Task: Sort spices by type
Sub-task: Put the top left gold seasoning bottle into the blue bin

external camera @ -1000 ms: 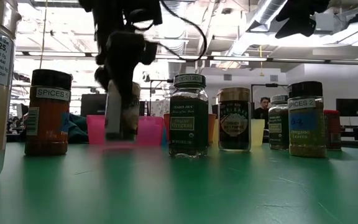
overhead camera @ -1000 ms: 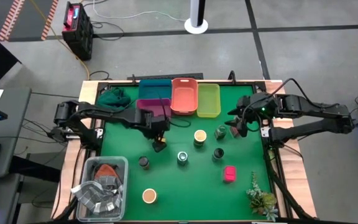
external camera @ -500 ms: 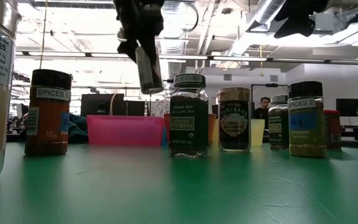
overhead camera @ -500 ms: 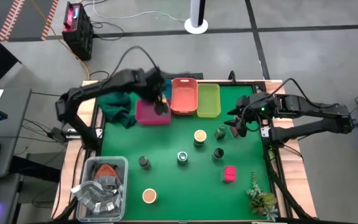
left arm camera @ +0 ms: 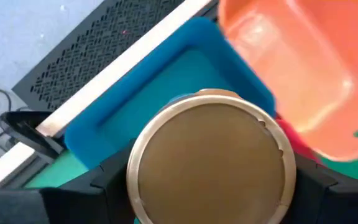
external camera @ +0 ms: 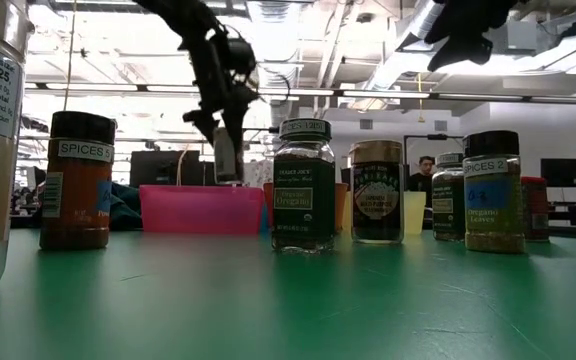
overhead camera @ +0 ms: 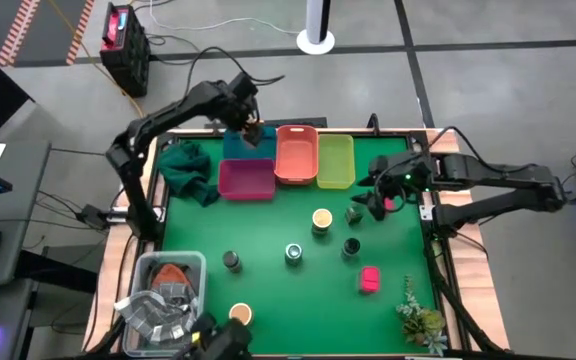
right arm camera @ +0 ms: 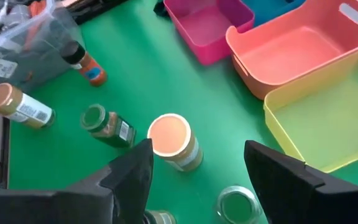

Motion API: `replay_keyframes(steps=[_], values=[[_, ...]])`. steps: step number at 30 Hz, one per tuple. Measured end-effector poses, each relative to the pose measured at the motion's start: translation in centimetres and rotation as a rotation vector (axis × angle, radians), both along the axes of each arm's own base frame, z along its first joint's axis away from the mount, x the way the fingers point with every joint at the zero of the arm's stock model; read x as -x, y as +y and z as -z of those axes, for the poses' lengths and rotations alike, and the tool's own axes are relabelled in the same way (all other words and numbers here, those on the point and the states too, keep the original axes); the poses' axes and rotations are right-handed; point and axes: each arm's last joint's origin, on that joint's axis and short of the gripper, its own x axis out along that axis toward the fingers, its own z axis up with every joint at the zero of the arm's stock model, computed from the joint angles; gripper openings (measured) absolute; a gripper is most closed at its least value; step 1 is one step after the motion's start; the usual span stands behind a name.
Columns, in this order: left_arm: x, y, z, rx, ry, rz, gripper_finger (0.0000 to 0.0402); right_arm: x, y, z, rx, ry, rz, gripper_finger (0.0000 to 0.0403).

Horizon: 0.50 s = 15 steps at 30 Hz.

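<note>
Jars sat closest: an orange-filled jar [external camera: 76, 180] labelled "SPICES", a Trader Joe's jar [external camera: 303, 186], one marked "Oregano Leaves" [external camera: 493, 190]. Farther back, the left gripper [overhead camera: 250, 130] was clamped on a tan-lidded jar [left arm camera: 211, 162] over the blue tray [left arm camera: 143, 99]. I'd lower it upright inside before releasing. Right gripper [right arm camera: 194, 163] hung spread near the green-lidded jar [overhead camera: 355, 212].

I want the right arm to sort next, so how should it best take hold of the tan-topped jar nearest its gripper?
Probably from straight above: the tan-topped jar stands upright on the green table, so the right gripper, open, could close its fingers across the round body just below the lid. A green-topped jar stands close beside, so align the fingers away from it.
</note>
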Motion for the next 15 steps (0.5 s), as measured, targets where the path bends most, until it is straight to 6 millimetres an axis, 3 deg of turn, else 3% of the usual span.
replay_keyframes(steps=[10,15], values=[[0.2,2.6,4.3,0.047,0.194,0.121,0.0269,-3.0,-0.6,1.0,0.068,-0.013,0.085,0.0279],[0.3,2.9,4.9,0.03,0.249,0.135,0.0332,-3.6,-0.9,1.2,0.05,-0.025,0.112,0.0279]])
